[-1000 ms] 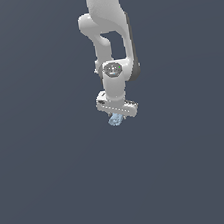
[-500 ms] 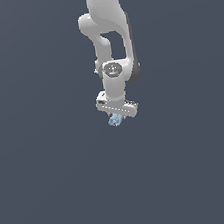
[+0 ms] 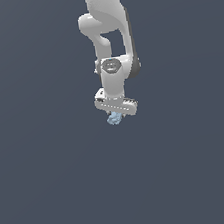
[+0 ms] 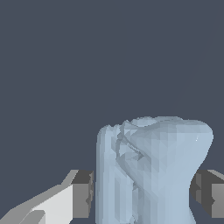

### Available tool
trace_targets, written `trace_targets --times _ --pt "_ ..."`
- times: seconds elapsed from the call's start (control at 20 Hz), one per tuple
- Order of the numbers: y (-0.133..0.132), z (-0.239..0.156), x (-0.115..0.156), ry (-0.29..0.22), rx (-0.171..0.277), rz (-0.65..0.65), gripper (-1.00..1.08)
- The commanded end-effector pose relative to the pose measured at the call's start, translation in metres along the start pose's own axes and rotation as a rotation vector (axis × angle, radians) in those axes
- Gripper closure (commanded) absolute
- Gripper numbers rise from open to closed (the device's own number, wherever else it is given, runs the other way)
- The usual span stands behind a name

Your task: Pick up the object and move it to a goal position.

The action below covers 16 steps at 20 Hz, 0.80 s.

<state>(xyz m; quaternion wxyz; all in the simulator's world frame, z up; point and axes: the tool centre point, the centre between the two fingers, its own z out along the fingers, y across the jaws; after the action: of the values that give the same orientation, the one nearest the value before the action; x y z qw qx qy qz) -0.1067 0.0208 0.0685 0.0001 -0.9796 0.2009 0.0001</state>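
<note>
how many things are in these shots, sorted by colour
pale light-blue: 1, the lumpy object between the fingers
white-grey: 1, the robot arm with its gripper
total: 2, against a plain dark grey-blue background
</note>
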Motion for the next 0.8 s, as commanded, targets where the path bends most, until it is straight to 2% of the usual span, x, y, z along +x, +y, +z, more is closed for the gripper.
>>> trace_targets --times 0.0,0.3,0.75 --pt "0.001 -0.012 0.004 0.001 0.000 0.000 1.08" --pt "0.006 -0.055 0.015 0.001 0.000 0.000 1.08" --pt "0.015 -0.141 0.040 0.000 0.000 0.001 1.08"
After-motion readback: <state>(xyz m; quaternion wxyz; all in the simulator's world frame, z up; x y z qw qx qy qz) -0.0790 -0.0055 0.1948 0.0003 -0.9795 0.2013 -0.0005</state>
